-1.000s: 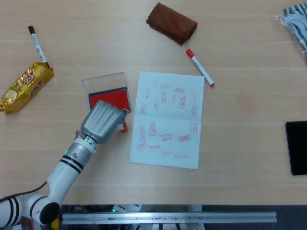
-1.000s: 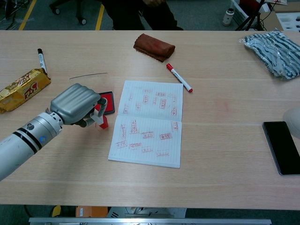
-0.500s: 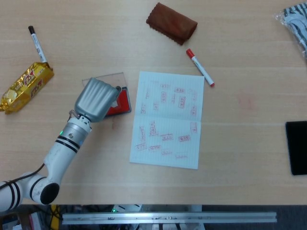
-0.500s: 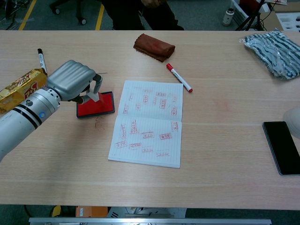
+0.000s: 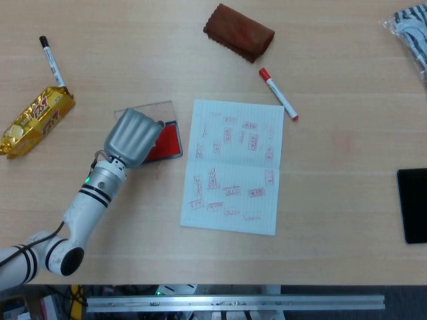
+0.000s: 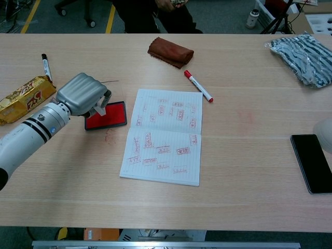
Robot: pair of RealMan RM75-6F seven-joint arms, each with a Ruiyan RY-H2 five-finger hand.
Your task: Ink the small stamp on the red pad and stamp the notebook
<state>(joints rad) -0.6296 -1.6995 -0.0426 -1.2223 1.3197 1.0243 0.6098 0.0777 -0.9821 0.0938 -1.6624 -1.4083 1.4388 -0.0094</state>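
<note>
My left hand [image 5: 132, 138] [image 6: 82, 94] grips the small stamp [image 6: 100, 108] and holds it down over the left part of the red ink pad [image 5: 168, 142] [image 6: 112, 115]. From the head view the hand hides the stamp. I cannot tell whether the stamp's face touches the pad. The open notebook [image 5: 233, 165] [image 6: 165, 136], covered with several red stamp marks, lies just right of the pad. A pale rounded shape at the right edge of the chest view looks like my right hand [image 6: 326, 133]; its fingers are out of frame.
The pad's clear lid [image 5: 143, 109] stands open behind it. A gold snack bar [image 5: 35, 121] and a black marker [image 5: 51, 61] lie far left. A red marker [image 5: 278, 93] and a brown cloth [image 5: 238, 31] are behind the notebook. A black phone [image 6: 312, 162] and striped fabric [image 6: 303, 54] are at the right.
My left hand carried the stamp from the table beside the notebook's left edge back and up onto the red pad, then shifted slightly left and lower over it.
</note>
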